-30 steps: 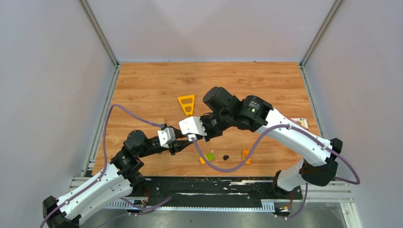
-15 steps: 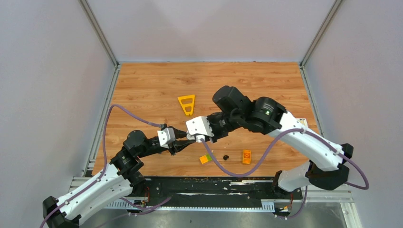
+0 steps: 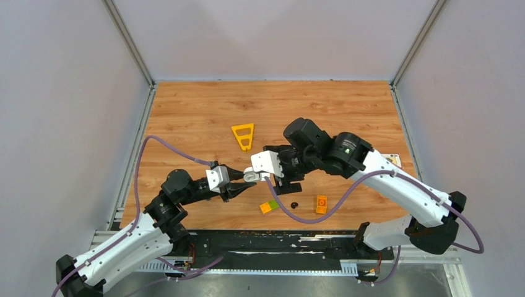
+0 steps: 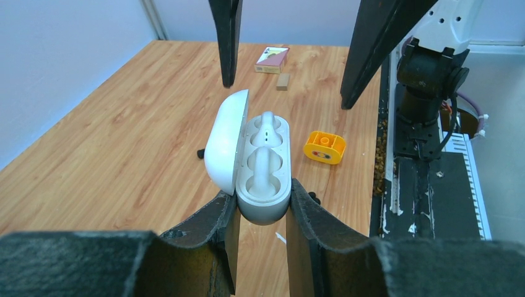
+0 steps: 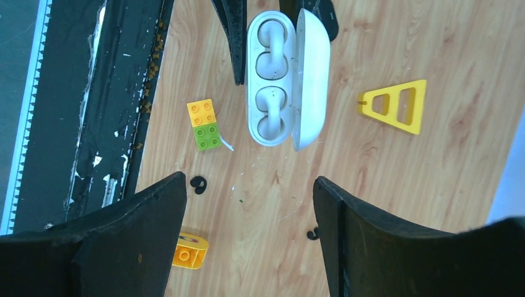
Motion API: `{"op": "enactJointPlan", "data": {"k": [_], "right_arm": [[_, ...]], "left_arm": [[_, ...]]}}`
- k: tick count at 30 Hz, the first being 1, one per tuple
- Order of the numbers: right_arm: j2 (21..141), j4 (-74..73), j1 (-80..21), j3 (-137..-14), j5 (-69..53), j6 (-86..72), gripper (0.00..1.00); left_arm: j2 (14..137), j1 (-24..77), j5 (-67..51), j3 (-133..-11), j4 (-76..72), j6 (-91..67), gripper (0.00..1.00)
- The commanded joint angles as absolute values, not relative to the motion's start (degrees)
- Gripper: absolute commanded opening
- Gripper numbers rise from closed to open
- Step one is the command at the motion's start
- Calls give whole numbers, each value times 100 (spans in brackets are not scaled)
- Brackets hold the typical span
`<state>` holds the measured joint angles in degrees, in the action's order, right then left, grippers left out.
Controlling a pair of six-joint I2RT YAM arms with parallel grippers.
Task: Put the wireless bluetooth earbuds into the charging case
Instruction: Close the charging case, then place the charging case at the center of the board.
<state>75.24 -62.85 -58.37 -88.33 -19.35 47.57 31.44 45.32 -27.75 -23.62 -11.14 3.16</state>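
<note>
A brown wood-grain table (image 3: 186,117) fills the walled cell. The white-and-black right arm (image 3: 396,182) reaches in from the right and the matching left arm (image 3: 124,244) from the left. They meet over the near middle of the table.

The right gripper (image 5: 247,182) hangs above the case with its jaws spread wide, gripping nothing. The left gripper (image 4: 263,204) has its jaws pinching the lower body of the smooth white oval plastic charging case (image 4: 265,179). The case's clamshell lid is swung open to one side. It seems to be lifted off the wood, though the angle leaves that unsure. Both wells show white moulded shapes.

Farther back lies a flat yellow plastic triangle frame (image 3: 242,136). Near the front edge sit a joined yellow and green toy brick (image 5: 204,125) and a rounded orange toy brick (image 4: 324,147).

Two tiny glossy black earbuds (image 5: 198,184) lie loose on the table outside the case. One is near the bricks, and the other is apart from it on the bare wood.
</note>
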Motion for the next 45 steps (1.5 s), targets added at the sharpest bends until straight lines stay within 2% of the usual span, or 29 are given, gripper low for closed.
{"op": "enactJointPlan", "data": {"k": [1,9,19,23,26,28,33,40,45], "right_arm": [[7678,-5961,-5830,-8907,-2074,4465,75],[8064,-5937,-5836,-9153,-2396,4373,76],[8007,-5950,-5957,-9298,-2635,4399,76],[7810,-5951,-6039,-9151,-2352,4556,76],[7526,-5734,-5958,-8853,-1621,4597,76],[7366,-5621,-5474,-8703,-1530,4440,76],[7004,-5717,-3360,-8548,-2661,3837,76],[6094,-5806,-1849,-7290,-3456,3621,77],[6147,-5679,-815,-6552,-4555,3169,75]], "left_arm": [[3172,4520,-2744,-2350,-1262,404,0],[3172,4518,-2693,-2355,-1233,394,0],[3170,4518,-2461,-2347,-1231,253,0],[3147,4518,-2378,-2330,-1242,219,0],[3144,4520,-2357,-2322,-1222,232,0],[3158,4518,-2333,-2320,-1213,237,0],[3322,4518,-2250,-2338,-1182,191,0],[3739,4524,-2295,-2366,-1152,28,0],[4236,4523,-1921,-2699,-870,-445,0]]}}
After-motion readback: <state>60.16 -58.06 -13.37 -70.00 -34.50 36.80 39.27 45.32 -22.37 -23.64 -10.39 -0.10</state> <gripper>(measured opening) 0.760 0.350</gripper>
